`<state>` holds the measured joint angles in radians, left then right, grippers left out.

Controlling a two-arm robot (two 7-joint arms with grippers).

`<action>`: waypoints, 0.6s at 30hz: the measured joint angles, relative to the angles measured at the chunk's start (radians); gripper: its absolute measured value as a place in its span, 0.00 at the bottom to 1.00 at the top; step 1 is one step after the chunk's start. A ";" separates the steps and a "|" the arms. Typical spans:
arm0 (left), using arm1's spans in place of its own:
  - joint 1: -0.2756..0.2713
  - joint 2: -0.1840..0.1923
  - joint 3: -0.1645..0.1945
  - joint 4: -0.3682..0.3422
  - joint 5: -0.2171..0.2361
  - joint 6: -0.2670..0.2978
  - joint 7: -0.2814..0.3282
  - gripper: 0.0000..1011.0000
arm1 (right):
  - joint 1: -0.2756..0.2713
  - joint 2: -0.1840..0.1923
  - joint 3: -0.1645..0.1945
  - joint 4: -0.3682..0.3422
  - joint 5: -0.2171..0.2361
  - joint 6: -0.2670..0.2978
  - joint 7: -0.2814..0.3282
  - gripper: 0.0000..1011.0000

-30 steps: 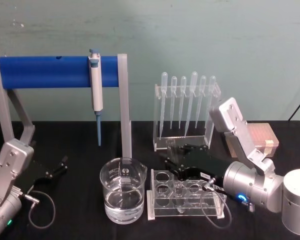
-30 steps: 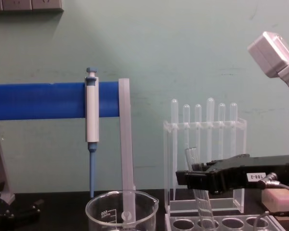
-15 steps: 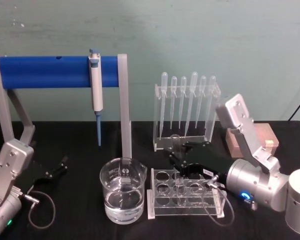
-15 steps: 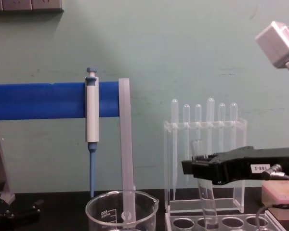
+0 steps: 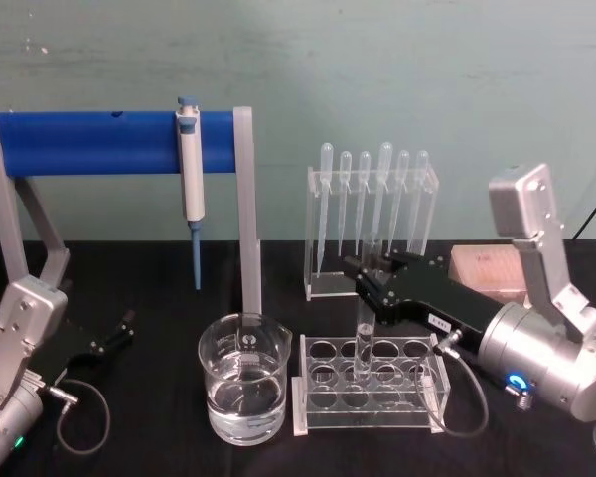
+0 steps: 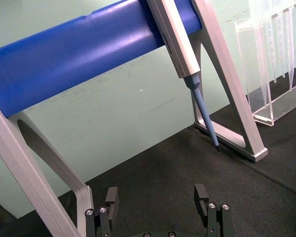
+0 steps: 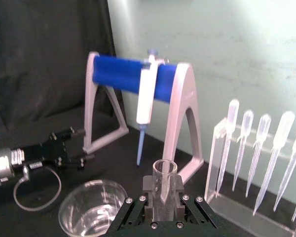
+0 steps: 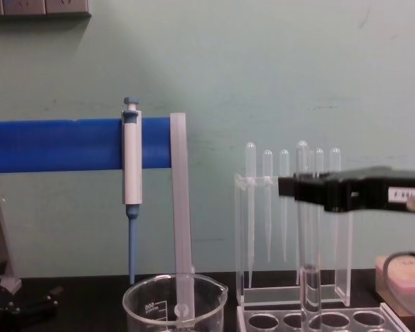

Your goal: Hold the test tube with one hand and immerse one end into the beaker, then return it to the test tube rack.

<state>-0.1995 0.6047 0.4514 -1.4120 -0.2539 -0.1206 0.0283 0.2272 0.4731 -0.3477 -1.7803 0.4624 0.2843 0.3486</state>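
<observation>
Table: left pincer parked at far left, fingers apart. Beaker of clear liquid just left of rack. Test tube upright, lower end in a middle rack hole, clamped near its top by right pincer.

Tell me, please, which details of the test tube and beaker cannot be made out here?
- test tube tip: head view, blurred behind the clear rack walls; chest view, cut by the lower edge.
- Tube's lower length: right wrist view, hidden by the right gripper.
- beaker markings: head view, too small; chest view, base cut off.
</observation>
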 joint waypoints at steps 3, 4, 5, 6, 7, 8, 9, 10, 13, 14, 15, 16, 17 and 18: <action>0.000 0.000 0.000 0.000 0.000 0.000 0.000 0.99 | -0.005 0.005 0.007 -0.018 0.008 -0.006 -0.002 0.23; 0.000 0.000 0.000 0.000 0.000 0.000 0.000 0.99 | -0.007 0.009 0.011 -0.030 0.013 -0.008 -0.004 0.23; 0.000 0.000 0.000 0.000 0.000 0.000 0.000 0.99 | -0.007 0.010 0.012 -0.036 0.016 -0.009 -0.005 0.23; 0.000 0.000 0.000 0.000 0.000 0.000 0.000 0.99 | -0.008 0.012 0.014 -0.042 0.017 -0.010 -0.007 0.23; 0.000 0.000 0.000 0.000 0.000 0.000 0.000 0.99 | -0.008 0.016 0.015 -0.051 0.021 -0.011 -0.008 0.23; 0.000 0.000 0.000 0.000 0.000 0.000 0.000 0.99 | -0.008 0.017 0.016 -0.054 0.023 -0.011 -0.008 0.23; 0.000 0.000 0.000 0.000 0.000 0.000 0.000 0.99 | -0.008 0.020 0.017 -0.062 0.026 -0.012 -0.009 0.23; 0.000 0.000 0.000 0.000 0.000 0.000 0.000 0.99 | -0.008 0.020 0.017 -0.062 0.026 -0.012 -0.009 0.23; 0.000 0.000 0.000 0.000 0.000 0.000 0.000 0.99 | -0.006 0.027 0.017 -0.076 0.033 -0.012 -0.013 0.23; 0.000 0.000 0.000 0.000 0.000 0.000 0.000 0.99 | -0.005 0.029 0.017 -0.078 0.034 -0.012 -0.014 0.23; 0.000 0.000 0.000 0.000 0.000 0.000 0.000 0.99 | -0.004 0.030 0.017 -0.079 0.036 -0.012 -0.014 0.23; 0.000 0.000 0.000 0.000 0.000 0.000 0.000 0.99 | -0.003 0.033 0.017 -0.081 0.038 -0.012 -0.015 0.23; 0.000 0.000 0.000 0.000 0.000 0.000 0.000 0.99 | -0.003 0.034 0.017 -0.081 0.038 -0.012 -0.015 0.23; 0.000 0.000 0.000 0.000 0.000 0.000 0.000 0.99 | -0.002 0.035 0.017 -0.081 0.039 -0.012 -0.015 0.23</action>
<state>-0.1995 0.6047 0.4514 -1.4120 -0.2539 -0.1206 0.0283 0.2248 0.5086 -0.3311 -1.8618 0.5014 0.2719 0.3333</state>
